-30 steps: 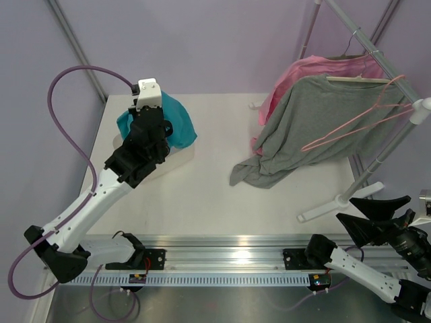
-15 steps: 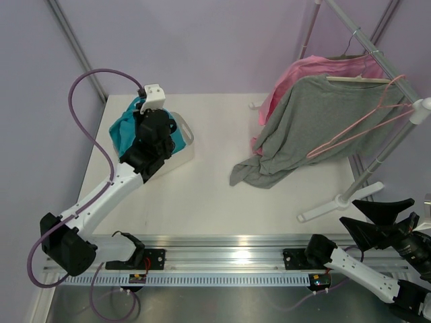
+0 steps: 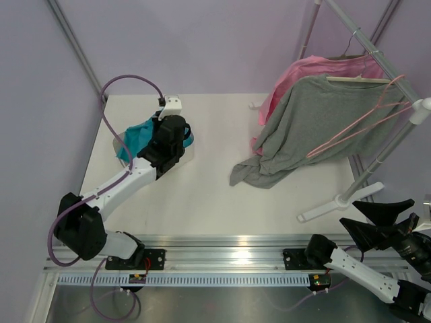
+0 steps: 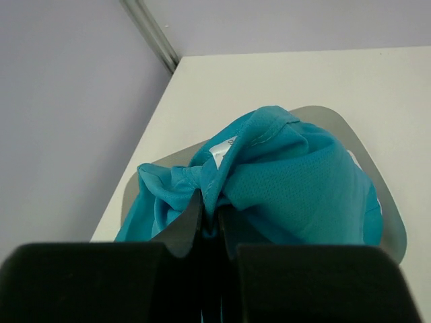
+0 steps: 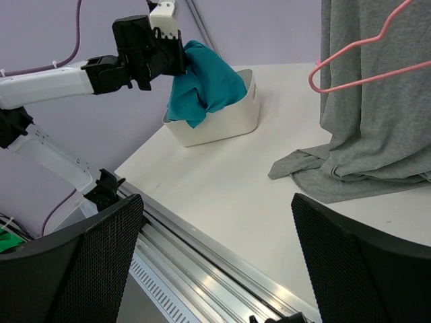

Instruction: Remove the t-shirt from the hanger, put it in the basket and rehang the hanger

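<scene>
Two arms show from above: the left gripper [image 3: 174, 138] reaches over the far left of the table [image 3: 222, 195], the teal t-shirt [image 3: 137, 136] bunched beneath it, while the right gripper [image 3: 350, 210] hangs spread at the near right edge. Well apart from the t-shirt, the pink hanger [image 3: 357, 124] hangs bare from the rack rail [image 3: 377, 50], in front of the grey shirt [image 3: 303, 128]. From the left wrist, the fingers are pressed together on a fold of the t-shirt, which is heaped in a pale bin [image 4: 328, 120]. From the right wrist, that gripper's jaws stand wide with nothing between them. Across the table, the t-shirt droops from the left gripper's pinch into the bin.
</scene>
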Tool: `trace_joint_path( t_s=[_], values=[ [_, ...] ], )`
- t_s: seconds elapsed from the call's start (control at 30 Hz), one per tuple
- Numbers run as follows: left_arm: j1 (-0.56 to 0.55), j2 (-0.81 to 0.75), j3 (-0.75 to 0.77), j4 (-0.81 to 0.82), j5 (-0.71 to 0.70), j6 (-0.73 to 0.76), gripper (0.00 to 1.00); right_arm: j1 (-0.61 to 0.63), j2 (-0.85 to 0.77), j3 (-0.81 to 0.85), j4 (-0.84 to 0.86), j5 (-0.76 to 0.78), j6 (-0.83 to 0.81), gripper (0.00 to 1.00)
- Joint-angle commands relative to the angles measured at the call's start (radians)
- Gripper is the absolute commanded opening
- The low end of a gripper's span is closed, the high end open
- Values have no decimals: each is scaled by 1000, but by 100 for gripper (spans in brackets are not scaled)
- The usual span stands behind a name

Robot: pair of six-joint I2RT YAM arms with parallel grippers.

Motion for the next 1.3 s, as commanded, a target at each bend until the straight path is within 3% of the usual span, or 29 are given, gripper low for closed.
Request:
trace_joint_path(
  t_s=[0.0,0.1,0.37,0.67,1.03,1.13,1.2,1.23,1.27],
  values=[
    [20,22,-9,70,65,-65,0,0,-63,13,-3,-20,-15,100],
    [51,16,-49,87,163,-128,0,1,-68,16,-12,-16,-15,99],
    [131,62,-29,50,140,-200,0,0,-81,27,-38,-11,-23,99],
    [159,113,-75,344,152,66,0,0,-80,47,-75,-6,-41,99],
    [202,243,-142,381,166,-39,0,1,-75,42,-73,-15,-65,100],
    [205,277,-104,320,161,-45,0,0,-81,48,-79,-16,-64,100],
    [205,272,-104,320,171,-47,7,0,-83,56,-85,-16,-64,99],
    [205,268,-104,311,175,-50,16,1,-83,62,-94,-12,-64,99],
    [206,269,-104,303,186,-50,32,1,-83,64,-96,-12,-64,99]
  ],
)
